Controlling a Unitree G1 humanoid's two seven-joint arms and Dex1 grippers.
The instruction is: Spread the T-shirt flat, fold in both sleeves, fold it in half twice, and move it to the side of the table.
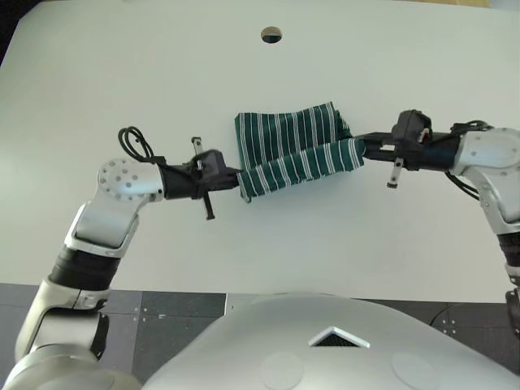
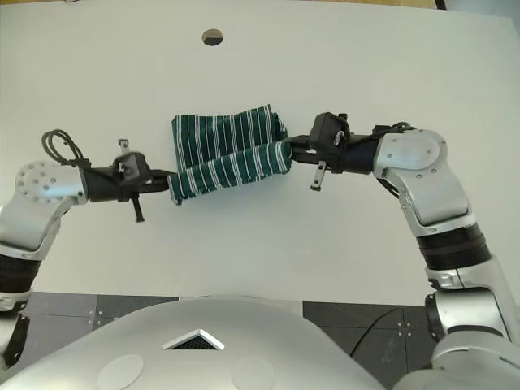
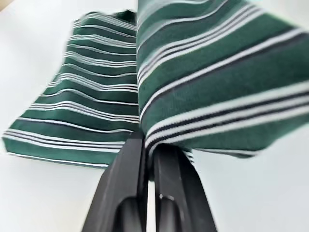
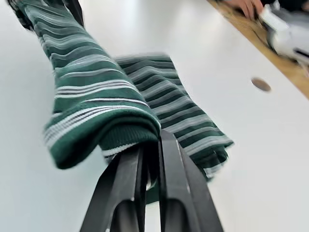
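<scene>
A green T-shirt (image 1: 296, 150) with white stripes lies folded into a narrow band in the middle of the white table (image 1: 162, 73). Its near edge is lifted off the surface between both arms, while the far part rests on the table. My left gripper (image 1: 241, 184) is shut on the band's left near corner; the left wrist view shows the black fingers (image 3: 126, 183) pinching the striped cloth (image 3: 217, 82). My right gripper (image 1: 358, 149) is shut on the right near end, where the T-shirt (image 4: 91, 106) drapes over its closed fingers (image 4: 169, 183).
A small round hole (image 1: 271, 35) sits in the table top at the far middle. The table's wooden far edge (image 4: 241, 34) shows in the right wrist view. Bare white surface lies on all sides of the cloth.
</scene>
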